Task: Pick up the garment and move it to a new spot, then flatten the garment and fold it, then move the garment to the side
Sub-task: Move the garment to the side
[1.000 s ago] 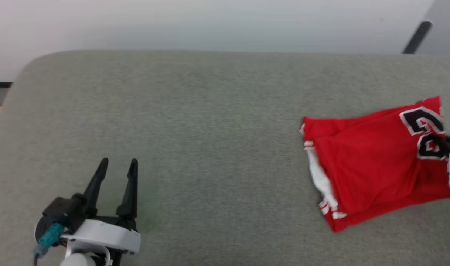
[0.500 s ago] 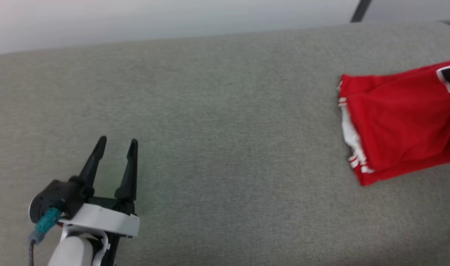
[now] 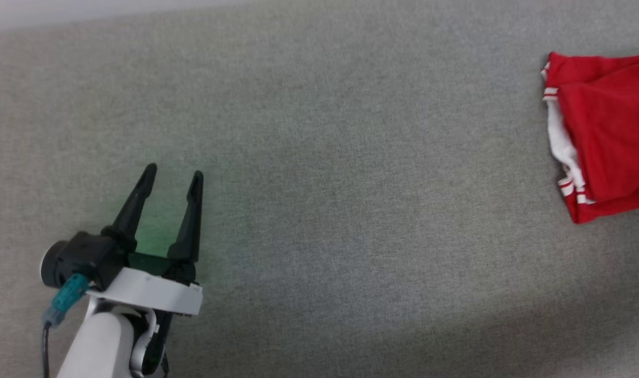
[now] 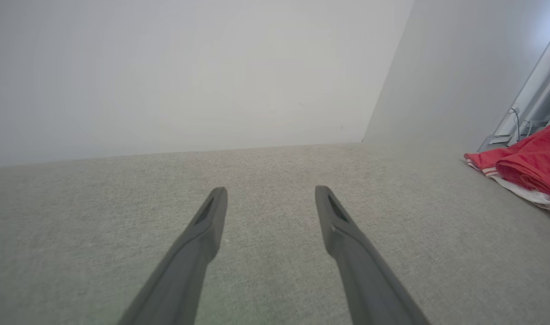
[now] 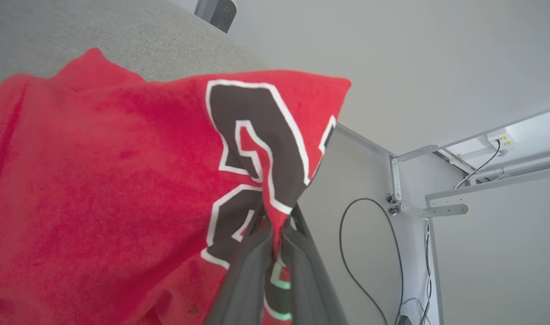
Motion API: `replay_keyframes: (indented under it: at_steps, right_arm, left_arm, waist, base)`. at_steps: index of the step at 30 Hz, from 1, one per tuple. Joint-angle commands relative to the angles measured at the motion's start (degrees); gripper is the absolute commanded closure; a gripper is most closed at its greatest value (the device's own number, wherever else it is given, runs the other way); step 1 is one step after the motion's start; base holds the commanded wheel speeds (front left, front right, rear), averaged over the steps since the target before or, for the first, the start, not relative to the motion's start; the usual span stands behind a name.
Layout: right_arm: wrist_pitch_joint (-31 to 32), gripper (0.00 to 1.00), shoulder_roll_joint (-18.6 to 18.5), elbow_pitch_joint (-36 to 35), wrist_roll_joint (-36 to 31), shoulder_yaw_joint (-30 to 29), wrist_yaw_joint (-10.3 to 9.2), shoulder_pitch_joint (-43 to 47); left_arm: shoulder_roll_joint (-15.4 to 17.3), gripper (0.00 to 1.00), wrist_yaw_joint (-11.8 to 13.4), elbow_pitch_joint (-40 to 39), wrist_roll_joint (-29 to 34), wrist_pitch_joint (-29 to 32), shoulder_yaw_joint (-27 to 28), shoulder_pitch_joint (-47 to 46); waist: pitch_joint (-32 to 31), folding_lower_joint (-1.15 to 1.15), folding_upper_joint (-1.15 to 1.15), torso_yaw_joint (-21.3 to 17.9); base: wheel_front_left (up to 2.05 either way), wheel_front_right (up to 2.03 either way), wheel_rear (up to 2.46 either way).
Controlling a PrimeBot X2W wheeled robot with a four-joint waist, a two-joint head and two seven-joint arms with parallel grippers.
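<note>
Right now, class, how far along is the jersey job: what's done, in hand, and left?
Done: the garment looks folded, its layers doubled over on the grey cushion. In hand: the right hand is shut on its edge by the black number, with that end raised. Left: set it down at the side and release. The left hand hangs open, empty.

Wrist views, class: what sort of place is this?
Probably a lab or test room: a wide grey fabric-covered surface, plain white walls, and bare metal brackets with loose black cables.
</note>
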Motion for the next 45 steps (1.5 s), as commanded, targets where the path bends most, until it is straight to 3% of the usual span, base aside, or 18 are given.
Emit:
replay_keyframes:
  at_steps: [1, 10, 26, 31, 33, 34, 45]
  right_arm:
    - [-0.68, 1.00, -0.24, 1.44, -1.32, 0.83, -0.09, -1.37]
    - [-3.69, 1.00, 1.75, 10.22, -5.21, 2.70, -0.09, -5.05]
    - [-7.95, 0.98, 6.71, 20.90, -4.15, 2.43, -0.09, -7.91]
    - [-8.88, 0.54, 7.73, 22.81, -4.29, 2.59, -0.09, -8.99]
    - [-9.14, 0.09, 8.10, 23.56, -4.59, 2.78, -0.09, -9.32]
    - [-9.27, 0.00, 8.32, 23.90, -4.53, 2.87, -0.09, -9.40]
    - [-13.83, 0.00, 10.32, 23.33, -2.94, 3.10, -0.09, -9.14]
  left_arm:
    - [0.24, 0.00, -0.13, -0.24, 0.27, -0.18, -0.36, -0.94]
    - [0.79, 0.00, -0.13, -0.70, 0.22, -0.18, -1.82, -2.80]
    - [1.21, 0.00, -0.13, -0.54, -0.08, -0.18, -2.53, -4.94]
    - [1.25, 0.00, -0.13, -0.11, -0.11, -0.18, -2.46, -4.73]
    - [1.16, 0.00, -0.13, 0.11, -0.16, -0.18, -2.48, -4.61]
    - [1.09, 0.00, -0.13, 0.23, -0.16, -0.18, -2.49, -4.52]
    - [0.23, 0.00, -0.13, 1.11, -0.54, -0.18, -1.60, -1.87]
  waist:
    - [1.67, 0.00, -0.01, -0.36]
    - [3.94, 0.00, -0.01, 0.75]
    - [6.54, 0.00, -0.01, 2.38]
    - [6.07, 0.00, -0.01, 2.14]
    - [5.51, 0.00, -0.01, 2.03]
    - [5.17, 0.00, -0.01, 1.98]
    - [-1.08, 0.00, -0.01, 1.80]
  base:
    - [0.00, 0.00, 0.00]
    - [0.00, 0.00, 0.00]
    - [0.00, 0.00, 0.00]
    - [0.00, 0.00, 0.00]
    - [0.00, 0.00, 0.00]
    - [0.00, 0.00, 0.00]
    - [0.00, 0.00, 0.00]
